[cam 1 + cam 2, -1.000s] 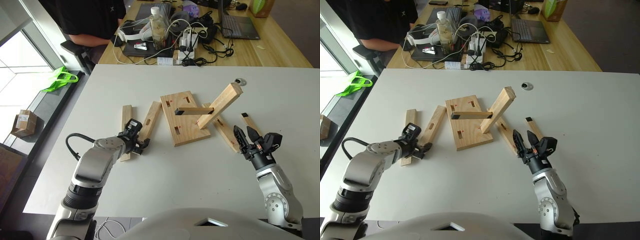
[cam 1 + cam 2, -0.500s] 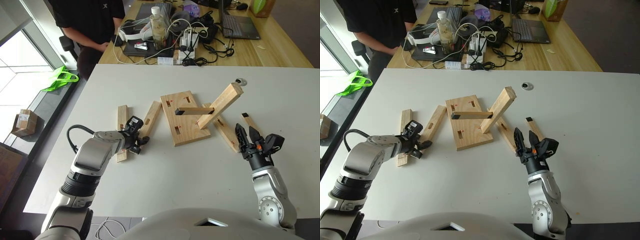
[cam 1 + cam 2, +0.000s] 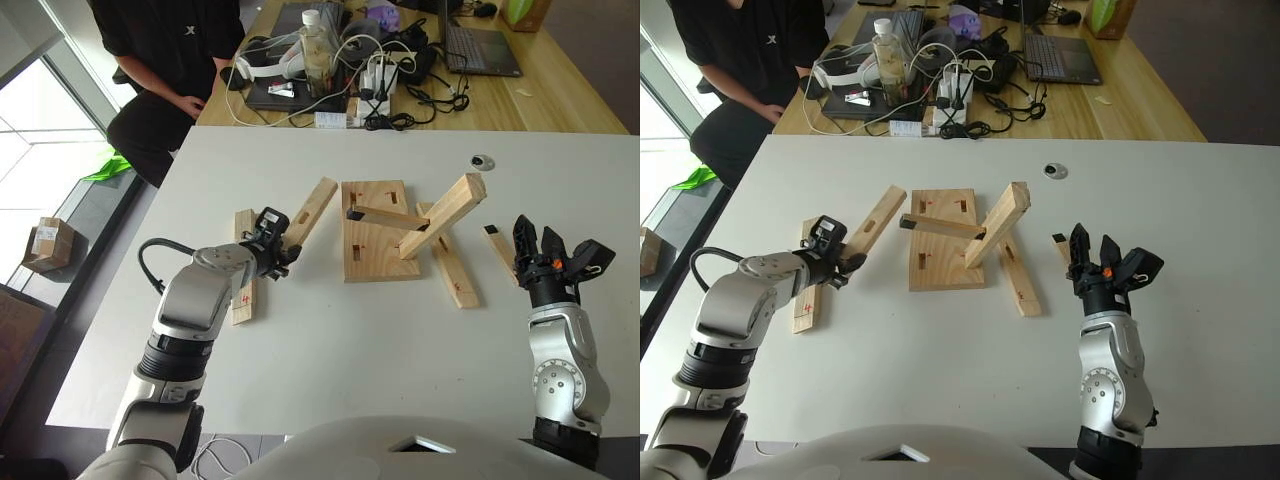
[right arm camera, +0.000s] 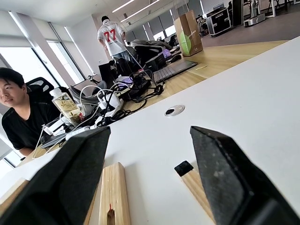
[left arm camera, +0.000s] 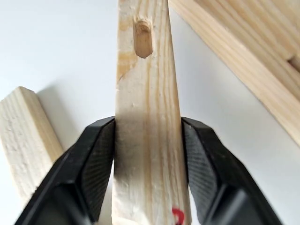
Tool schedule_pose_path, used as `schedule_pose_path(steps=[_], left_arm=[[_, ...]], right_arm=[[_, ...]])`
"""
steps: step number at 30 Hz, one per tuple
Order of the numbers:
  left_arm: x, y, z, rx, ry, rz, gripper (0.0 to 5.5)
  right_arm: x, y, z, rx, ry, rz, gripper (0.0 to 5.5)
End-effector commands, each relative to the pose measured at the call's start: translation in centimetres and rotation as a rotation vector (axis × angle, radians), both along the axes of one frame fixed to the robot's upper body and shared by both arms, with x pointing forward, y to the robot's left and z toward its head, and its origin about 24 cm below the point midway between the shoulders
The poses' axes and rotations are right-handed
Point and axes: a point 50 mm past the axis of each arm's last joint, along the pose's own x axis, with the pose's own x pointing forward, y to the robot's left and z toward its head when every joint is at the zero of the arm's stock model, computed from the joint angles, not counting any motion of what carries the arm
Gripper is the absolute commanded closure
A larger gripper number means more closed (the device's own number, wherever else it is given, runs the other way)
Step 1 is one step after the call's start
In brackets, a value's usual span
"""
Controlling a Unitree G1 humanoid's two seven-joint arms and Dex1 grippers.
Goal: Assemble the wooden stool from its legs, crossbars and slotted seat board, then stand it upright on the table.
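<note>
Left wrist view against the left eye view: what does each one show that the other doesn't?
The wrist view adds close detail: the fingers press both sides of the leg, which has an oval slot and a red mark. The eye view adds the wider scene: the table, the seat board, a tilted leg joined to a crossbar, and the open right gripper. Both share the left gripper shut on the leg, with the other leg lying beside it.

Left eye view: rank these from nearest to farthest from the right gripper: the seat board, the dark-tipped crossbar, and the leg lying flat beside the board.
1. dark-tipped crossbar: just left of the right gripper.
2. flat leg: along the board's right edge.
3. seat board: mid-table, farthest left.
</note>
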Motion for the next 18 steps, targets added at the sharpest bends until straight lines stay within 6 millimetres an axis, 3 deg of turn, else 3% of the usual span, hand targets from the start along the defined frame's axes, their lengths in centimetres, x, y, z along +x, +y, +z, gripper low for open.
schedule_pose_path(steps=[1,5,9,13,18], left_arm=[[0.6,-0.1,0.7,-0.044,-0.071,0.057,3.42],[2.9,0.7,4.4,0.084,-0.398,0.147,3.42],[4.9,1.8,11.0,0.521,-0.898,0.25,3.42],[4.0,0.0,16.2,1.046,-1.408,0.271,3.42],[2.8,-4.0,18.2,1.313,-1.759,0.228,3.42]], right_arm=[[1.2,-0.9,0.6,-0.004,-0.011,-0.004,2.29],[3.4,-2.3,3.5,0.02,-0.112,-0.023,2.29],[6.4,-2.6,9.1,0.126,-0.272,-0.007,2.29],[7.7,1.0,15.1,0.324,-0.432,0.204,2.29],[7.6,6.9,20.3,0.599,-0.53,0.561,2.29]])
